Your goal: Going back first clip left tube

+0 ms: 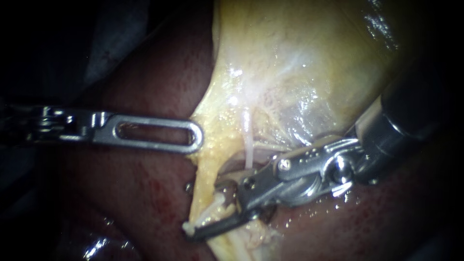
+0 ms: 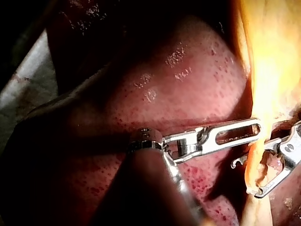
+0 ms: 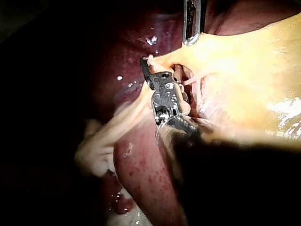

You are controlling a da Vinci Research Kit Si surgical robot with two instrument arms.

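Observation:
The pale yellow gallbladder (image 1: 299,63) fills the upper middle of the endoscope view, over the dark red liver (image 1: 140,198). My left instrument (image 1: 195,137) comes in level from the left; its slotted jaws lie together on the gallbladder's left edge, which is drawn to a point there. My right instrument (image 1: 189,210) reaches in from the right with its jaws open. The yellowish left tube (image 1: 207,179) runs down between them. A thinner whitish tube (image 1: 248,142) sits just to the right. I cannot make out a clip. The left wrist view shows both the left instrument (image 2: 257,132) and the right instrument (image 2: 243,178).
Wet liver (image 2: 188,94) surrounds the left instrument's shaft. In the right wrist view frayed pale tissue (image 3: 101,150) hangs beside the right instrument (image 3: 154,70), and the left instrument (image 3: 190,40) touches the gallbladder (image 3: 254,70) ahead of it. Grey drape (image 2: 28,89) lies beyond the liver.

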